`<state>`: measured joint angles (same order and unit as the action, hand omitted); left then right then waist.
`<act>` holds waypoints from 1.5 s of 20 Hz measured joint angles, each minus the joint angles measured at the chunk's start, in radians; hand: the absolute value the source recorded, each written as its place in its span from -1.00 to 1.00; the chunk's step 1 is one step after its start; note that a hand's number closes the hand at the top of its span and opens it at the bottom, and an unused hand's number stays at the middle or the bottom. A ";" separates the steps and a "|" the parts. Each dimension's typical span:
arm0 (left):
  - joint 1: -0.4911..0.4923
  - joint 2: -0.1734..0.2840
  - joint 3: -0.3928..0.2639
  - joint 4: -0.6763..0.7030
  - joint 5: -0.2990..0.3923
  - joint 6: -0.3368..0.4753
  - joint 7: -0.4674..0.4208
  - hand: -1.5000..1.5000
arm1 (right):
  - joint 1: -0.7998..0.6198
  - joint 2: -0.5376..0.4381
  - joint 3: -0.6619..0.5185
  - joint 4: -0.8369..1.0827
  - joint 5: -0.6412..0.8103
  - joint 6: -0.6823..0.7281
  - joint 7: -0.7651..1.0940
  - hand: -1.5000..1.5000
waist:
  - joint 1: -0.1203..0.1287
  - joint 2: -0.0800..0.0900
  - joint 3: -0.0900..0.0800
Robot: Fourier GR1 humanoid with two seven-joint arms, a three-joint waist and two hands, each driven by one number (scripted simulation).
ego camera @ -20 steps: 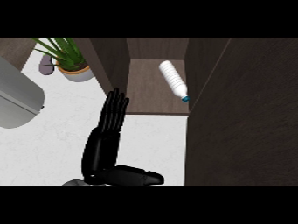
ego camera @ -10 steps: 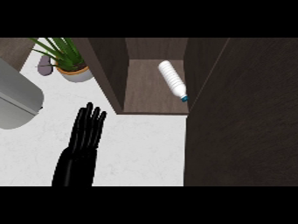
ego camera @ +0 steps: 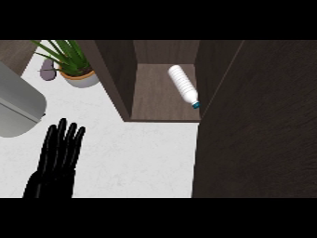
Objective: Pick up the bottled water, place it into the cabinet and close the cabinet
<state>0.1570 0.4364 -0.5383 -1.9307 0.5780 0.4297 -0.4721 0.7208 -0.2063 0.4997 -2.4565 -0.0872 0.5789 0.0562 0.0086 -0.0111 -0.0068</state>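
The bottled water (ego camera: 183, 85), white with a blue cap, lies on its side on the brown shelf inside the open cabinet (ego camera: 154, 100), close to the right wall, cap toward me. My left hand (ego camera: 56, 155) is low at the left over the white counter, open with straight fingers pointing away from me and holding nothing. It is well apart from the cabinet and the bottle. A wide dark panel (ego camera: 270, 130), which looks like the cabinet's open door, fills the right side. My right hand does not show.
A large grey rounded body (ego camera: 6, 104) juts in from the left, just beyond the fingertips. A potted green plant (ego camera: 78, 74) and a small greyish object (ego camera: 48, 69) stand at the back left. The cabinet's left side panel (ego camera: 113, 79) borders the white counter (ego camera: 140, 158).
My left hand has drawn back from the cabinet's front, moving left and toward me, so less of the forearm shows. The bottle has stayed on the shelf.
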 measured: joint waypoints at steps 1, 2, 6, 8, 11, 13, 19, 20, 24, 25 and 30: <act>0.008 0.007 0.010 -0.006 0.008 -0.006 -0.001 -1.00 | -0.014 0.009 0.021 -0.010 0.040 -0.015 0.020 1.00 | 0.000 0.000 0.000; 0.024 0.014 0.016 -0.017 0.014 -0.013 -0.005 -1.00 | -0.033 0.017 0.034 -0.018 0.068 -0.029 0.042 1.00 | 0.003 0.000 0.000; 0.070 0.038 0.034 -0.042 0.026 -0.036 -0.019 -1.00 | -0.128 0.045 0.080 -0.023 0.113 -0.062 0.134 1.00 | 0.013 -0.001 0.000; 0.089 0.054 0.051 -0.050 0.039 -0.056 -0.025 -1.00 | -0.174 0.055 0.092 -0.023 0.122 -0.066 0.165 1.00 | 0.014 -0.002 0.000; 0.108 0.074 0.071 -0.065 0.055 -0.079 -0.029 -1.00 | -0.266 0.086 0.120 -0.022 0.134 -0.072 0.222 1.00 | 0.019 -0.003 -0.002; 0.130 0.084 0.081 -0.072 0.063 -0.093 -0.036 -1.00 | -0.319 0.098 0.151 -0.015 0.151 -0.070 0.268 1.00 | 0.021 -0.003 -0.003; 0.171 0.115 0.121 -0.075 0.091 -0.142 -0.055 -1.00 | -0.478 0.091 0.218 0.007 0.183 -0.099 0.350 1.00 | 0.027 -0.001 -0.005; 0.174 0.118 0.124 -0.078 0.094 -0.148 -0.057 -1.00 | -0.499 0.083 0.222 0.009 0.186 -0.100 0.356 1.00 | 0.029 -0.001 -0.006; 0.192 0.126 0.132 -0.083 0.102 -0.171 -0.068 -1.00 | -0.563 0.053 0.236 0.009 0.189 -0.109 0.379 1.00 | 0.035 0.002 -0.006; 0.192 0.129 0.139 -0.083 0.106 -0.178 -0.070 -1.00 | -0.575 0.048 0.237 0.009 0.189 -0.109 0.385 1.00 | 0.035 0.002 -0.006; 0.208 0.145 0.153 -0.090 0.118 -0.207 -0.077 -1.00 | -0.615 0.028 0.237 0.009 0.182 -0.098 0.400 1.00 | 0.052 0.007 -0.007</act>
<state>0.3654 0.5809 -0.3854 -2.0203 0.6957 0.2226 -0.5494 0.1057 -0.1786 0.7366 -2.4477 0.0946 0.4810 0.4558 0.0606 -0.0044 -0.0139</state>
